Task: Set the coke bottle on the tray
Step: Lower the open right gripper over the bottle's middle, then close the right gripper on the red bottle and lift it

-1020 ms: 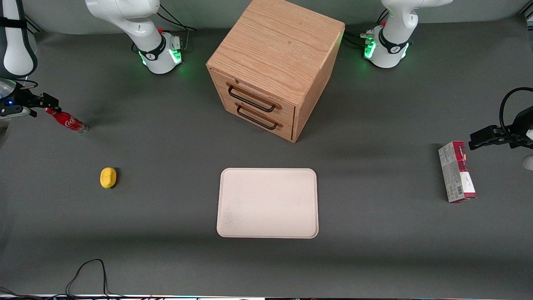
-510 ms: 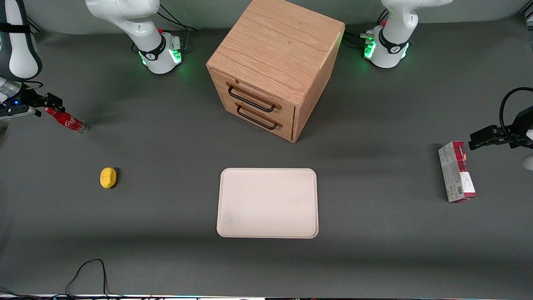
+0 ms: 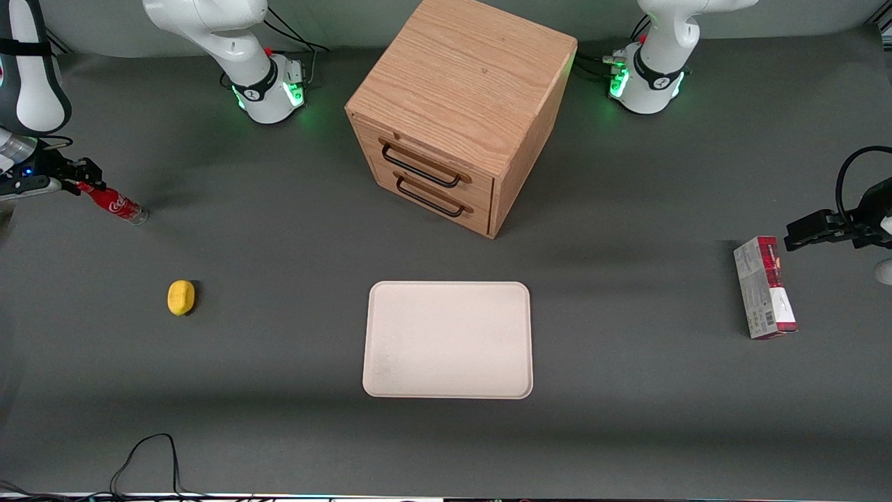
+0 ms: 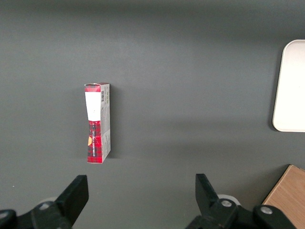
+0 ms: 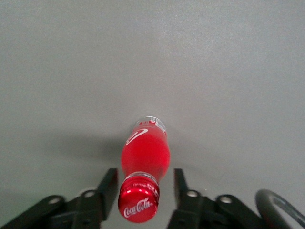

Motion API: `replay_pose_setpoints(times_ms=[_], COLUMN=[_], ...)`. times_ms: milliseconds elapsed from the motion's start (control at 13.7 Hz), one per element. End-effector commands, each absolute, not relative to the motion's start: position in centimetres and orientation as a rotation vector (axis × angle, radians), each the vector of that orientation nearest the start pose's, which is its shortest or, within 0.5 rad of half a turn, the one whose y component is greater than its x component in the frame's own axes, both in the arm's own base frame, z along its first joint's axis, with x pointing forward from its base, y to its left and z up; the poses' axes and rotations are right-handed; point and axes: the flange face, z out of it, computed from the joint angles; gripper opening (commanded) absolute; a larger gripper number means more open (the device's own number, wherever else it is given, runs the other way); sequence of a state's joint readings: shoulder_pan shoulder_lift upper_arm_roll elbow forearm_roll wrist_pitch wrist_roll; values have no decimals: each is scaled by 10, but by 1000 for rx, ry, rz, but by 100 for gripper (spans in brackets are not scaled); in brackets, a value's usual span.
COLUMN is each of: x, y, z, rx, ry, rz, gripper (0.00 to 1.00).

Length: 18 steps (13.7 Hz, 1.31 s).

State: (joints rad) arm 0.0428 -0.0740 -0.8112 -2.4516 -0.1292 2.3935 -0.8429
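Nearest the front camera, the tray lies flat on the grey table, its long sides running across the table, with nothing on it. Slightly farther from the camera, toward the working arm's end, sits a yellow lemon, and toward the parked arm's end a red-and-grey carton lies on its side. Farther still, the wooden drawer cabinet stands with its two handled drawers turned toward the tray. At the working arm's end of the table, the coke bottle stands on its clear base on the table, well apart from the tray and farther from the camera than the lemon; in the front view it appears slanted, its red cap pointing toward the gripper and its base toward the cabinet. The wrist view looks down its long axis, cap uppermost. The gripper's fingers are spread, one on each side of the bottle's neck, with visible gaps.
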Motion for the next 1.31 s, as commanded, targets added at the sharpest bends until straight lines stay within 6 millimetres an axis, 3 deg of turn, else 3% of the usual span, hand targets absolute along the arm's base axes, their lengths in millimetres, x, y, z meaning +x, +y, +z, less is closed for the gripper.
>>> replay_pose_setpoints(times_ms=[0,219,364,583,801,1093,1238], x=[340,341,356,404,431,430,425], y=[-329,-328,-325,-323,-319,-313,-309], z=[316,317,337,421,512,630,668], rx=[-3133,-3127,-3111,-3098,-3109,-3128,-3148], ry=[-291,-288,-299,-325,-370,-356,-356], rz=[27,38,44,89,88,88,51], gripper=[19,18,18,17,17,17,17])
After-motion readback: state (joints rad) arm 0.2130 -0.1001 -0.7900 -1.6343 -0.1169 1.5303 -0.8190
